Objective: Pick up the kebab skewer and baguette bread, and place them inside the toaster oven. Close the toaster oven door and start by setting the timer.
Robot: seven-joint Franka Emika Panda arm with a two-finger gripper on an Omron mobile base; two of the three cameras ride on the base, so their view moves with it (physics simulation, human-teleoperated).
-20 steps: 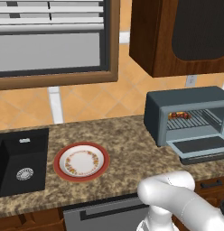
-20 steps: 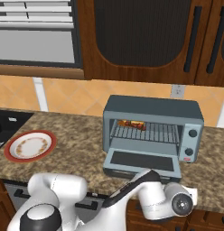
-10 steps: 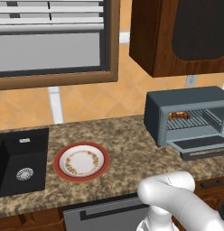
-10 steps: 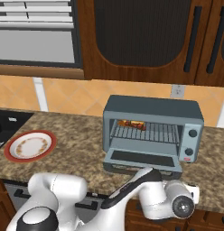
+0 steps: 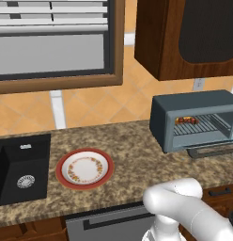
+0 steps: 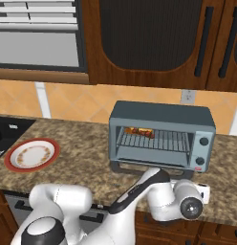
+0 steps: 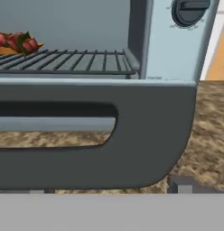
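Desk: granite desk [image 6: 87, 158], tiled wall behind, dark cabinets above.
Plate: red-rimmed plate [image 6: 31, 154] well left of the toaster oven [image 6: 161, 135], bare.
Food: kebab skewer [image 6: 138, 132] on the rack, rear left of the cavity; something orange under it, likely the baguette bread [image 7: 5, 50].
Door: toaster oven door [image 7: 95, 135] partly raised, handle facing the tool.
Tool: fingers hidden, can't tell spread or pinched; no grip seen.
Left: shut door, set timer knob [image 7: 189, 10].
Room: open desk in front of the oven, wall cabinets well above it.
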